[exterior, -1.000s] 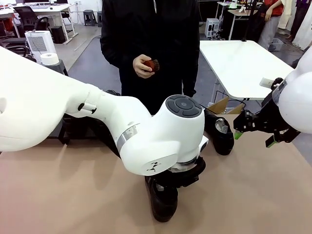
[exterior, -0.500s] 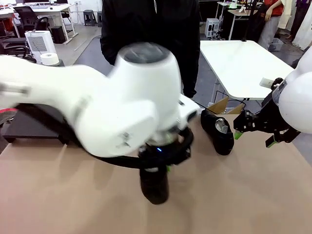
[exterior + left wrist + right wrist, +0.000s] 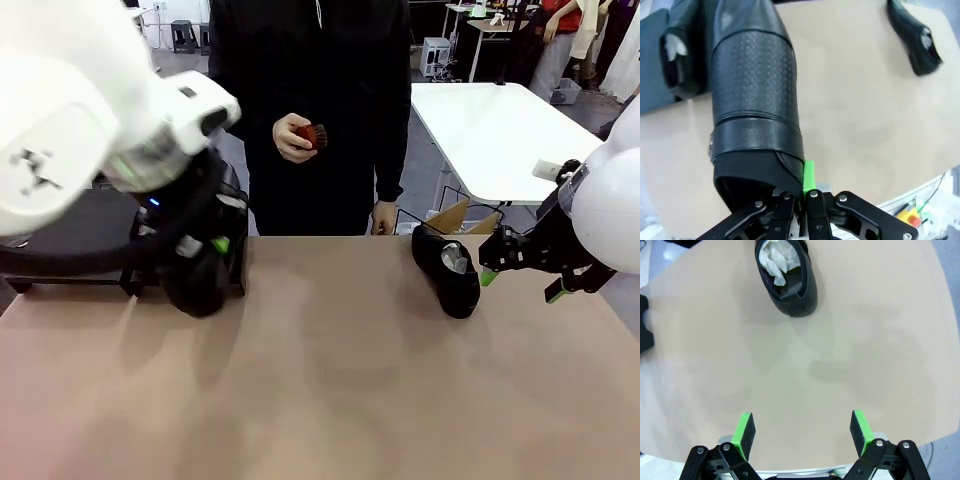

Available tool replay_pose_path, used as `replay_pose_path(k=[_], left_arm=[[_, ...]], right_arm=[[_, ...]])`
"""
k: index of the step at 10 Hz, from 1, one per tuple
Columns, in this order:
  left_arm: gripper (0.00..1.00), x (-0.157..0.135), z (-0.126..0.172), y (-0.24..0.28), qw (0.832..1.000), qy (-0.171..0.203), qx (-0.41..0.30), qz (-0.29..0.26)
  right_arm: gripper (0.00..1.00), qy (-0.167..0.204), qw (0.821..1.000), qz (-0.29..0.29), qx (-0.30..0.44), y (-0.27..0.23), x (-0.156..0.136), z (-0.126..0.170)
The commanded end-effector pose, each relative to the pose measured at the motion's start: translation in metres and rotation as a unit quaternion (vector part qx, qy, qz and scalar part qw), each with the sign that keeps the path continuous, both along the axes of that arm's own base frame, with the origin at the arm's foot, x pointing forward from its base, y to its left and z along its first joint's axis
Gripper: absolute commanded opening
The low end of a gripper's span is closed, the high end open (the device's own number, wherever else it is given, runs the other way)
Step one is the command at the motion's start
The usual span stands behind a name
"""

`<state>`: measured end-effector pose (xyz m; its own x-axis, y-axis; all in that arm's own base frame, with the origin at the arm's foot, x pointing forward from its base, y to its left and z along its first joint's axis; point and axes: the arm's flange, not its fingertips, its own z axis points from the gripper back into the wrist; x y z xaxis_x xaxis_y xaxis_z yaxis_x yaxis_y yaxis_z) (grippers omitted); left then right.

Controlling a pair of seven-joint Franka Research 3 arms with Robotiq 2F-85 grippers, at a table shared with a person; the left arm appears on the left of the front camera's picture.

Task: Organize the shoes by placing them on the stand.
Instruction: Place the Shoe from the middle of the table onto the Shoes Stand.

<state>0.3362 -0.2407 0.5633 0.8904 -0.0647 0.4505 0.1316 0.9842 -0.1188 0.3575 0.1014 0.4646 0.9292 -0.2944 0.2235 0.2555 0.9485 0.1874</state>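
Left wrist view: left gripper (image 3: 805, 186) pressed together on the heel rim of one black shoe (image 3: 754, 100), which runs away from the camera with its textured upper facing up and its toe pointing toward the stand (image 3: 651, 75). Shoes counted here: three. The held one; a second shoe (image 3: 681, 56) lying on the stand's dark top by its edge, white stuffing showing at the opening; and a third shoe (image 3: 916, 44) well apart on the tan table (image 3: 855, 110). Front view: the held shoe hangs just in front of the stand at the table's left end, toe down - cannot tell whether it touches the tabletop. The third shoe sits alone toward the right, near the far edge, with its toe pointing away from the robot. One person (image 3: 310, 60) in black stands at the far side, one hand (image 3: 293, 137) holding a small reddish-brown brush (image 3: 312, 133). Right wrist view: right gripper (image 3: 802, 430) spread wide with nothing between the two green pads (image 3: 745, 431), hovering over bare table - the third shoe lies beyond it, not touched, crumpled white paper (image 3: 778, 257) inside. One stand, two grippers, one brush.
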Motion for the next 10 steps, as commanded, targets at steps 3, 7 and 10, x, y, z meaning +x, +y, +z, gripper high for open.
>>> replay_pose_path(k=[3,7,10], left_arm=[[0.00,0.000,0.001,0.003,1.000,-0.001,0.002,0.003],[0.00,0.076,0.037,0.089,0.985,-0.106,0.123,0.056],[0.00,0.152,0.018,0.149,0.980,-0.104,0.159,0.051]], right_arm=[[1.00,-0.001,1.000,0.004,0.002,0.001,0.000,0.000],[1.00,-0.001,1.000,0.004,0.002,0.001,0.000,0.000],[1.00,-0.001,1.000,0.004,0.002,0.001,0.000,0.000]])
